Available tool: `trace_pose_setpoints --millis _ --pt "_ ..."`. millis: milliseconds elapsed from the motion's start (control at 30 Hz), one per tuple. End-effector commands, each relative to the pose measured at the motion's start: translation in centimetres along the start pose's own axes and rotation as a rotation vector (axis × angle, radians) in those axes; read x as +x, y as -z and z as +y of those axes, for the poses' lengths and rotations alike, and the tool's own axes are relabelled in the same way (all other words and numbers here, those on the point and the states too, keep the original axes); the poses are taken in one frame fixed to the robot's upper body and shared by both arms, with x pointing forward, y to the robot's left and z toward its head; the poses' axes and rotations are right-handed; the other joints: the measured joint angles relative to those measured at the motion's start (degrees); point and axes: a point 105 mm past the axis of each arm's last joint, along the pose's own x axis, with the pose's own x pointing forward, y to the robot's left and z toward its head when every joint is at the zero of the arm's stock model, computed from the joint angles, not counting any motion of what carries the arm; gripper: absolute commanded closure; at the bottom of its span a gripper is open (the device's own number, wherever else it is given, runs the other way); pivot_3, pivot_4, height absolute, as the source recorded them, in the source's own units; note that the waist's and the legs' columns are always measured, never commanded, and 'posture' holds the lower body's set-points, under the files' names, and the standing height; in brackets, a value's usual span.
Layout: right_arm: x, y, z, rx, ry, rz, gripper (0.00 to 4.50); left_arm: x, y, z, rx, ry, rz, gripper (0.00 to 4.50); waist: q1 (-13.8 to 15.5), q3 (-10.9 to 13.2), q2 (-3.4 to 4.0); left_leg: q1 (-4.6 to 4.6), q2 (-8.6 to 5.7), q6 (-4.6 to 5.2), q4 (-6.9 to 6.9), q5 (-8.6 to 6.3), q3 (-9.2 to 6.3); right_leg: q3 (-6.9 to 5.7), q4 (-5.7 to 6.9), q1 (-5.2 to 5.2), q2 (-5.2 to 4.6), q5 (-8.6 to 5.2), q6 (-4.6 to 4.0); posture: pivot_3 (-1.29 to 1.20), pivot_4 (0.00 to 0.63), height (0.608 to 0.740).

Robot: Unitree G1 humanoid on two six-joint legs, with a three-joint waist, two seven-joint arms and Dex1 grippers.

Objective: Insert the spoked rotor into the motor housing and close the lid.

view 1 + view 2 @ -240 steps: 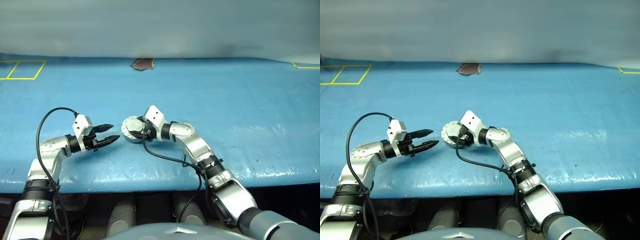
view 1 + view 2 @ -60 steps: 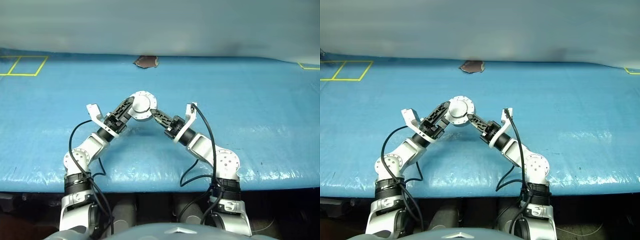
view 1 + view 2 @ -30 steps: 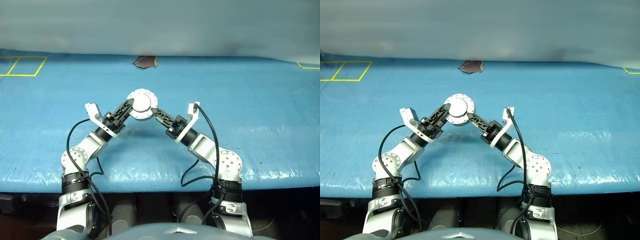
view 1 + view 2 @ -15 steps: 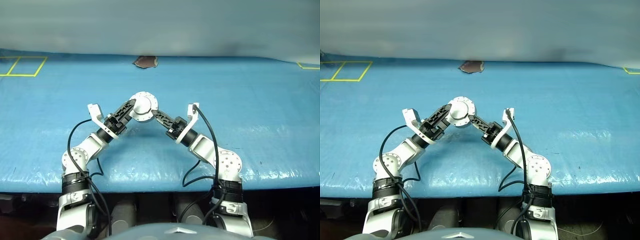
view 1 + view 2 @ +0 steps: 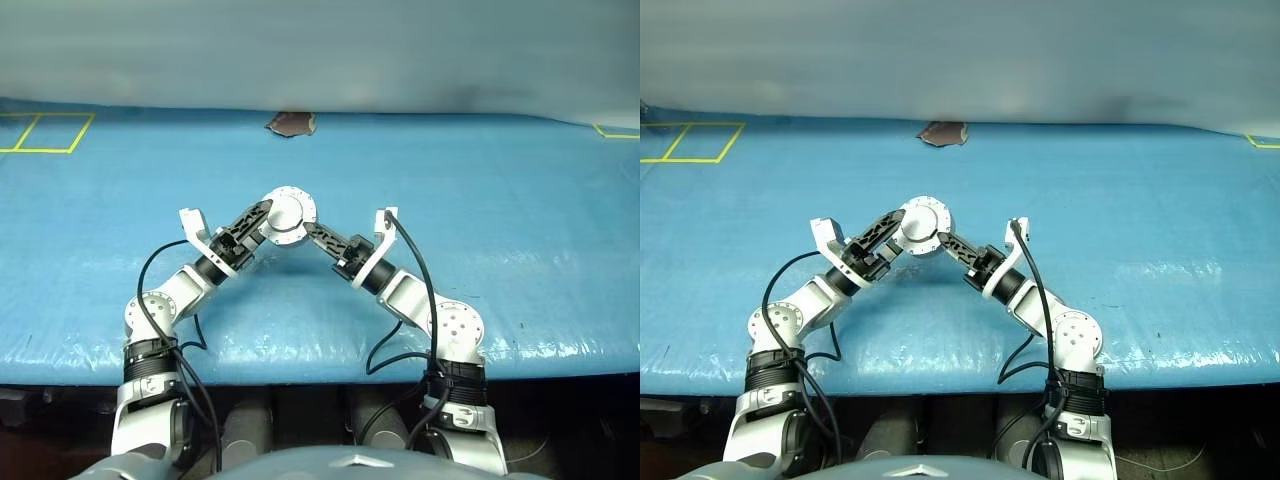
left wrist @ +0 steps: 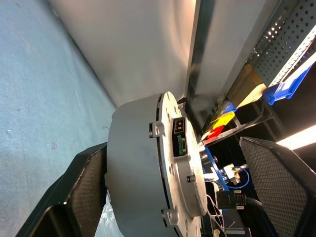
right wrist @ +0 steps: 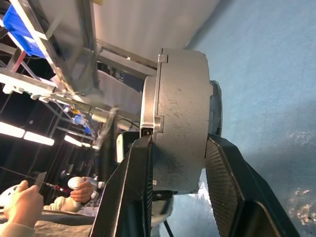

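Observation:
The motor housing (image 5: 287,216), a short round silver-grey can, hangs above the blue table with one flat end turned up toward me. The lid (image 6: 180,163) sits flush on the can's end, a flat disc with small bolts round its rim. My right gripper (image 7: 177,143) is shut on the can, one finger pad on each flat end. My left gripper (image 6: 170,150) stands open around the can from the other side, one finger beside the underside and the other well apart. Both grippers meet at the can in the head views. The spoked rotor is hidden.
A blue cover (image 5: 480,220) lies over the table. A brown patch (image 5: 290,124) sits at its far edge and yellow tape marks (image 5: 40,135) at the far left. Past the table stand shelves with blue bins (image 6: 291,81) and a person's hands (image 7: 22,207).
My left gripper's fingers have spread wide around the housing. The housing has risen, still clamped in the right gripper.

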Motion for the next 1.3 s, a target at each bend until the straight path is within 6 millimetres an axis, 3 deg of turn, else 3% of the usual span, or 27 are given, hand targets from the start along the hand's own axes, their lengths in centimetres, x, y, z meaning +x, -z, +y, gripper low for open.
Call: trace_pose_setpoints --millis 33,433,533,667,1067,1233,1267,1300 --pt "1.3 0.1 5.2 -0.030 -0.244 0.013 3.35 0.0 0.5 0.8 -0.028 -0.035 0.013 0.03 0.10 0.00 -0.02 -0.01 0.00 0.00 0.01 0.00 -0.02 -0.02 -0.01 0.01 0.01 -0.01 -0.02 0.00 0.150 0.740" --pt "1.3 0.1 5.1 -0.031 -0.241 0.016 3.35 0.0 0.4 0.4 0.012 -0.008 0.021 0.03 0.09 0.00 -0.02 0.00 0.00 0.00 0.01 0.00 -0.01 0.00 -0.01 0.01 0.00 0.00 -0.01 0.00 0.150 0.740" --pt "1.3 0.1 5.0 -0.031 -0.238 0.015 3.35 0.0 0.5 0.1 0.018 0.014 0.020 0.65 0.11 0.00 -0.02 -0.01 0.00 0.00 0.01 0.00 -0.02 -0.01 0.00 0.01 0.00 0.00 -0.02 0.00 0.150 0.740" --pt "1.3 0.1 4.9 -0.029 -0.231 0.013 3.35 -0.1 0.4 0.1 0.012 0.025 0.007 1.87 0.08 0.00 -0.02 -0.01 0.00 0.00 0.02 0.00 -0.01 0.00 0.00 0.01 0.00 0.00 -0.02 0.00 0.150 0.740" --pt "1.2 0.1 4.8 -0.068 -0.237 0.014 3.35 -0.2 0.5 0.5 -0.002 -0.002 -0.014 1.89 0.11 0.00 -0.02 0.00 0.00 0.00 0.03 0.00 -0.01 0.00 0.00 0.03 0.00 0.00 -0.01 0.00 0.150 0.740" --pt "1.4 -0.3 3.9 -0.119 -0.165 -0.023 1.70 -0.2 -0.1 0.8 0.003 -0.016 -0.052 1.89 0.08 0.00 -0.02 0.02 0.00 0.00 0.03 0.00 -0.01 0.00 0.00 0.03 0.01 0.00 -0.01 0.00 0.150 0.740" --pt "1.6 -0.5 3.5 -0.137 -0.130 -0.038 1.43 -0.2 -0.3 0.9 0.007 -0.024 -0.067 1.89 0.07 -0.01 -0.02 0.02 0.00 0.00 0.03 0.00 -0.01 0.00 0.00 0.02 0.01 0.01 -0.01 0.00 0.150 0.740" --pt "1.6 -0.7 3.1 -0.148 -0.101 -0.053 1.43 -0.2 -0.5 1.1 0.011 -0.041 -0.088 1.89 0.09 0.00 -0.02 0.02 0.00 0.00 0.03 0.00 -0.01 0.00 0.00 0.03 0.01 0.01 -0.01 0.00 0.150 0.740"
